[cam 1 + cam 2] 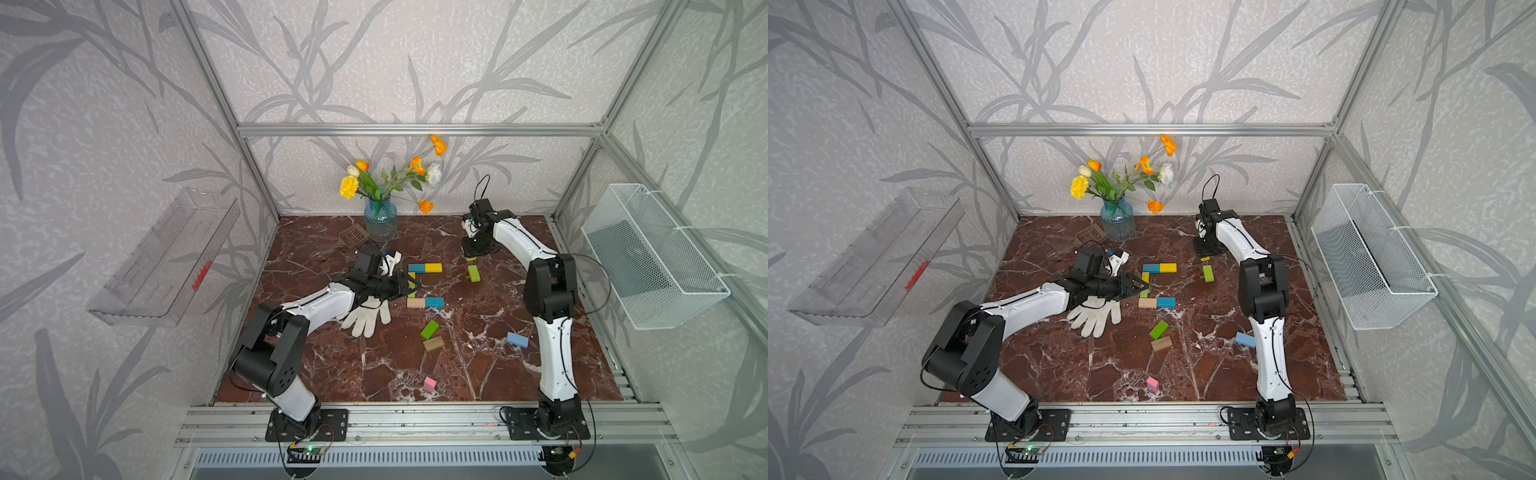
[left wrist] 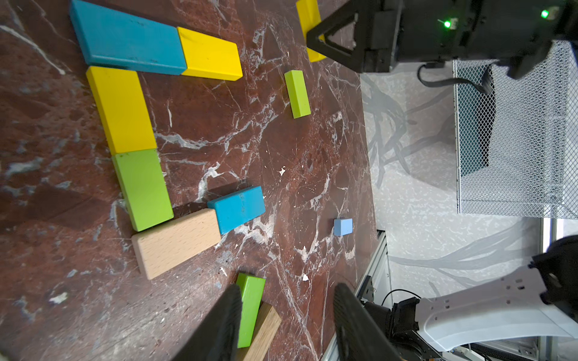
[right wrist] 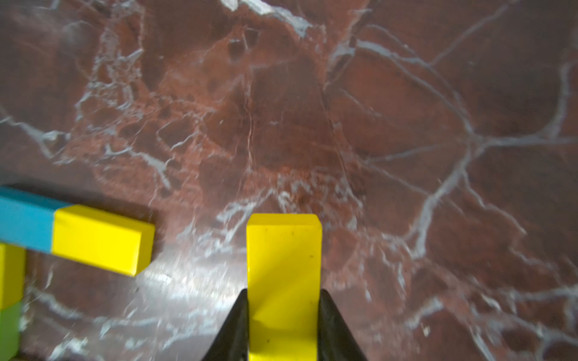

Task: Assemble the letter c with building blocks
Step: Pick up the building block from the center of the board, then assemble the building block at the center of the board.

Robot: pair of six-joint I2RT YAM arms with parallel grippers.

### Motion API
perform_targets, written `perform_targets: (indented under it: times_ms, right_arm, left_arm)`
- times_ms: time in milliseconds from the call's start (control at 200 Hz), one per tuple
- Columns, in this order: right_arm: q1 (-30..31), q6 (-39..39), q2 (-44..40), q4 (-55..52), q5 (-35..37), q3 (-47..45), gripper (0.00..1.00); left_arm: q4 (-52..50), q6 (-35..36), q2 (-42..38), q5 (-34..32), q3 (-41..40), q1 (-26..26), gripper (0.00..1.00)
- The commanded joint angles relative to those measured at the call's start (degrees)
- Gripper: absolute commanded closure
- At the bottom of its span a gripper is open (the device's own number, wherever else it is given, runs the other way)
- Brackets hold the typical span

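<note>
"What's on the table (image 1: 374, 374)?"

"The building blocks (image 1: 424, 268). Six lie near the middle as a square-cornered C: blue and yellow along the far row, yellow and green down the side, plain wood and blue along the near row. A few spares lie scattered nearer to us."

"And the arms?"

"The left claw (image 2: 286, 289) hangs over the side of the C with its jaws spread and nothing between them. The right claw (image 3: 283, 293) is past the open end of the far row, apart from it. It's pinching a yellow block (image 3: 283, 256) across the narrow width, and much of the length sticks out beyond the tips."

"Is it lifted?"

"I can't tell. It's either on the table or just above it."

"Will it handle well?"

"I'd say so. It looks like light, stiff, painted wood, and not fragile. The paint looks smooth, though, so it might swivel in the pinch. The two long flat sides are the right place to hold it, and closer to the middle would probably be steadier."
</note>
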Motion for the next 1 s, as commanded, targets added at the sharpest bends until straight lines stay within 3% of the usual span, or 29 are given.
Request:
perform_targets:
  times_ms: [0, 335, 470, 995]
  right_arm:
    - [0.3, 4.7, -8.4, 4.4, -0.4, -8.3, 0.78]
    - [0.6, 11.9, -27.4, 10.5, -1.3, -35.5, 0.79]
    - [0.9, 13.4, -32.4, 11.5, -1.6, -42.2, 0.79]
    - [2.2, 12.7, -33.5, 17.2, -1.4, -48.7, 0.79]
  left_arm:
    - [3.3, -1.0, -2.4, -0.1, -1.2, 0.3, 0.51]
    - [4.7, -1.3, -3.7, -0.8, -2.7, 0.3, 0.52]
    - [5.7, -1.6, -3.6, -0.6, -3.0, 0.3, 0.52]
    - [6.6, -2.0, -5.5, -1.9, -4.9, 0.5, 0.52]
